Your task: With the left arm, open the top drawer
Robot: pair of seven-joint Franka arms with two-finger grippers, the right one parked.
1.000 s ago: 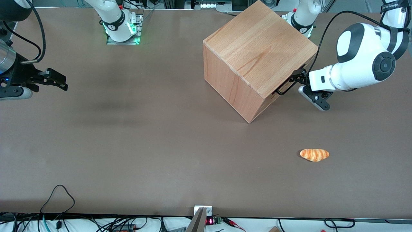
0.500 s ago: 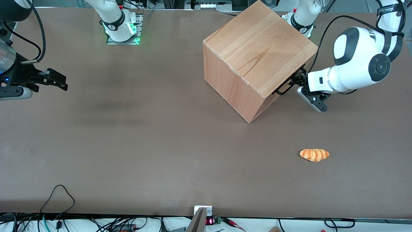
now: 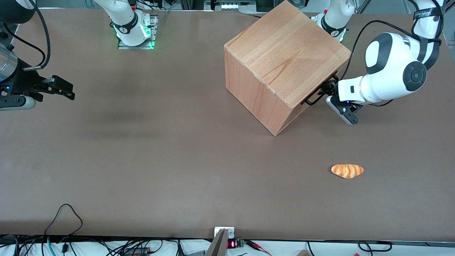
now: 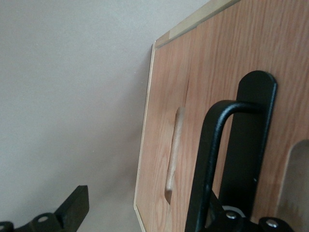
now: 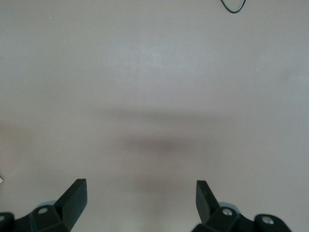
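The wooden cabinet (image 3: 284, 57) stands on the table, turned at an angle, its front facing the working arm's end. The top drawer (image 4: 227, 63) sits flush in that front. Its black bar handle (image 3: 312, 98) sticks out just under the cabinet's top edge. The left arm (image 3: 387, 76) reaches in from that end, and its gripper (image 3: 328, 91) is right at the handle. In the left wrist view the gripper (image 4: 142, 205) is open. The handle (image 4: 208, 159) runs close against one finger, and the other fingertip (image 4: 75, 205) hangs over bare table beside the cabinet front.
A small orange bread roll (image 3: 347, 170) lies on the brown table (image 3: 160, 160), nearer to the front camera than the cabinet. Cables trail along the table's front edge (image 3: 65, 217). Both arm bases stand at the table's back edge.
The left arm's elbow has swung slightly toward the cabinet, and the gripper has edged in closer to the handle. The drawer front has not moved.
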